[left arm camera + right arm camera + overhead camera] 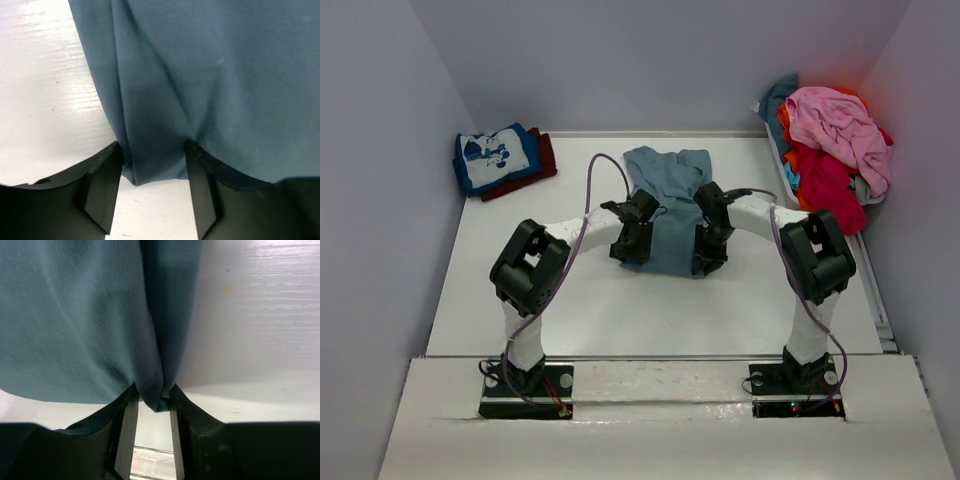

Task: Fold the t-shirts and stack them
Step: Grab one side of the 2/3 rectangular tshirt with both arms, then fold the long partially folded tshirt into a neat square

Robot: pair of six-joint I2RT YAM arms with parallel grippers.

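Fold step in hand. My left end effector (152, 165) and right end effector (151, 401) are each closing on a near hem corner of the slate-blue t-shirt (665, 195), which lies mid-frame on the desk (620, 310). The next move, in my judgement, calls for an even lift, carrying the hem toward the collar.

We see two arms of one make, the left arm (530, 270) and the right arm (815, 255): white tubular links between bulky black joint housings. Each rises from a black base plate (525, 392), and the right arm's plate carries tiny red and green lights (790, 406). A thin lilac cable (588, 200) trails along each arm. The left gripper (152, 145) and the right gripper (152, 390) are matt black, with flat, wedge-shaped fingers (102, 190).
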